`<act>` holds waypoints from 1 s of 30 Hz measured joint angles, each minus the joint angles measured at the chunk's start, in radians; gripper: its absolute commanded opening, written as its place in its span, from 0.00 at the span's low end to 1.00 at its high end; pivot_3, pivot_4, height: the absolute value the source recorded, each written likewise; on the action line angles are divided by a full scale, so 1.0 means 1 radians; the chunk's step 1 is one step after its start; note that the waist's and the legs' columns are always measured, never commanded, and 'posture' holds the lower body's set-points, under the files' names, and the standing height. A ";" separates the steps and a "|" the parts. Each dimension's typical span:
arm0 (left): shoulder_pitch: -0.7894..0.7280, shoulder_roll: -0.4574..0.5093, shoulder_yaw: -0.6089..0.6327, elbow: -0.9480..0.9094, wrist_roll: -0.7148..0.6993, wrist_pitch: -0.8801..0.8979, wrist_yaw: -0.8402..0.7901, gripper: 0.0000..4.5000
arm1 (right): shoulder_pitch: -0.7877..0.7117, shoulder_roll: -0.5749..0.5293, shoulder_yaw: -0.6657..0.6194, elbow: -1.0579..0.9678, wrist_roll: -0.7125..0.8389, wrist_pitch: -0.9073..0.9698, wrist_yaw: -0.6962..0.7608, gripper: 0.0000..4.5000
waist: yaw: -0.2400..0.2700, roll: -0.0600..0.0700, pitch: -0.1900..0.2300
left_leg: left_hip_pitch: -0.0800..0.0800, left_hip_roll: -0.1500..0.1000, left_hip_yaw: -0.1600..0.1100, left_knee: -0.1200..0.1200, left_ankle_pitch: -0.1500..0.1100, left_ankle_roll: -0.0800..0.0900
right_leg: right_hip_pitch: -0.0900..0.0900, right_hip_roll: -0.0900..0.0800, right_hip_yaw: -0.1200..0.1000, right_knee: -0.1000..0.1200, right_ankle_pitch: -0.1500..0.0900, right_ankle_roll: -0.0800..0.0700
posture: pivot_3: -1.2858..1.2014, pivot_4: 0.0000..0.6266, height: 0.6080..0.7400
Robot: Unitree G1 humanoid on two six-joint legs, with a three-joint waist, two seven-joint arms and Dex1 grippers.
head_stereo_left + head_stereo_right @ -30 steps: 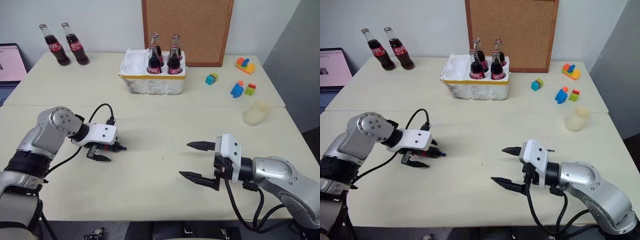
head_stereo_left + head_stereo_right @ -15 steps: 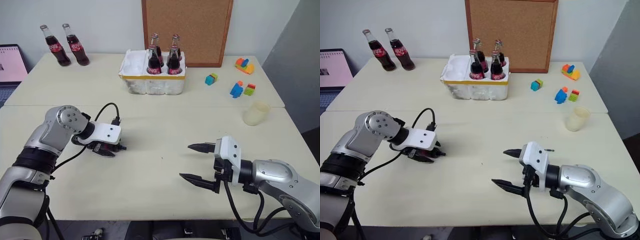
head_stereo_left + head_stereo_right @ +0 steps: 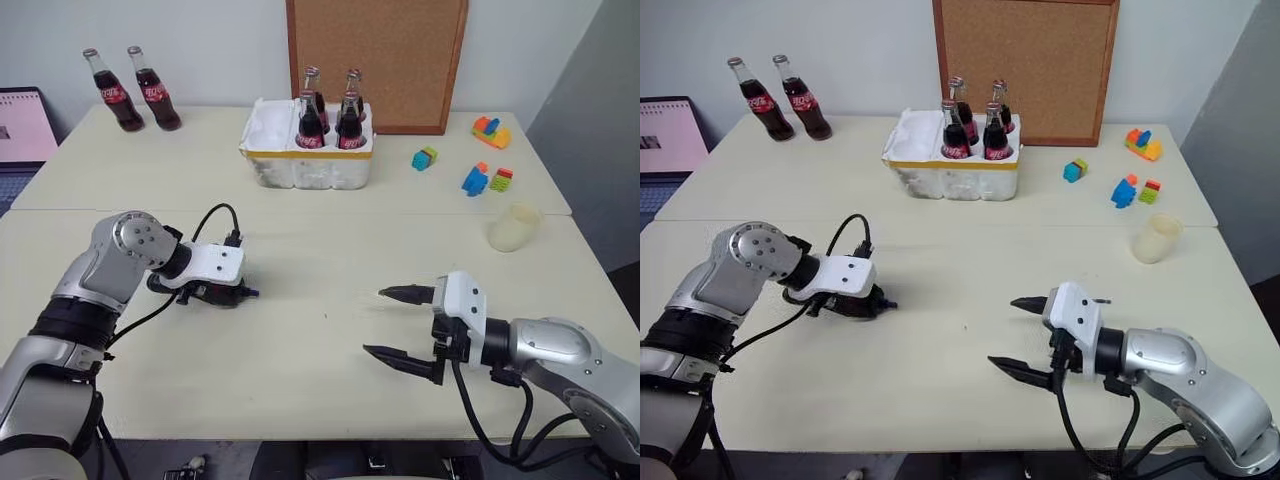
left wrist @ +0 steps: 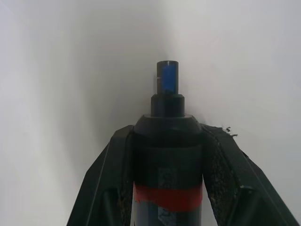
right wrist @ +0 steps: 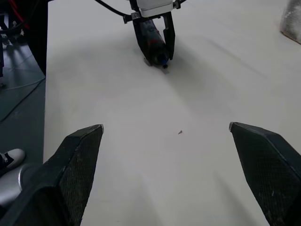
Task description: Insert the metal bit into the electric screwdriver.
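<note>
The electric screwdriver (image 4: 168,155), black with a red band and a dark nose with a blue tip, lies low over the cream table (image 3: 300,380) at the left. My left gripper (image 3: 238,293) is shut on its front end, one finger on each side of the barrel. From the right wrist view the screwdriver (image 5: 154,47) sits between those fingers, nose toward me. My right gripper (image 3: 373,321) hovers over the table at the right, open, with nothing between its fingers. The metal bit is out of view.
A white foam crate (image 3: 305,155) of cola bottles stands at the back centre before a corkboard (image 3: 375,60). Two more bottles (image 3: 125,90) and a laptop (image 3: 22,125) are back left. A paper cup (image 3: 514,226) and toy blocks (image 3: 475,178) sit back right.
My left gripper has closed from open onto the screwdriver's front end. The right gripper has stayed open and in place.
</note>
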 measured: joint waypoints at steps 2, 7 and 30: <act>0.001 -0.038 0.047 -0.071 -0.081 0.115 0.005 0.36 | 0.004 -0.017 -0.033 -0.003 0.018 0.004 0.004 1.00 | 0.005 0.000 0.000 | -0.001 0.000 -0.001 0.000 0.000 0.000 | 0.000 0.000 -0.001 0.000 0.000 0.000 | 0.52 0.24 1.00; -0.018 -0.186 0.149 -0.231 -0.269 0.382 0.115 0.36 | 0.037 -0.061 -0.139 -0.009 0.081 0.021 0.028 1.00 | 0.017 0.000 0.000 | -0.002 -0.001 -0.003 0.005 0.000 0.000 | 0.001 -0.001 0.001 0.000 0.001 0.002 | 0.52 0.24 1.00; 0.190 -0.755 0.191 -0.411 -0.322 0.371 0.885 0.36 | -0.126 -0.106 -0.195 0.071 0.144 0.053 0.042 1.00 | 0.021 0.000 -0.001 | 0.003 -0.002 -0.003 0.012 0.000 0.000 | 0.007 0.000 0.007 -0.001 0.007 0.004 | 0.52 0.24 1.00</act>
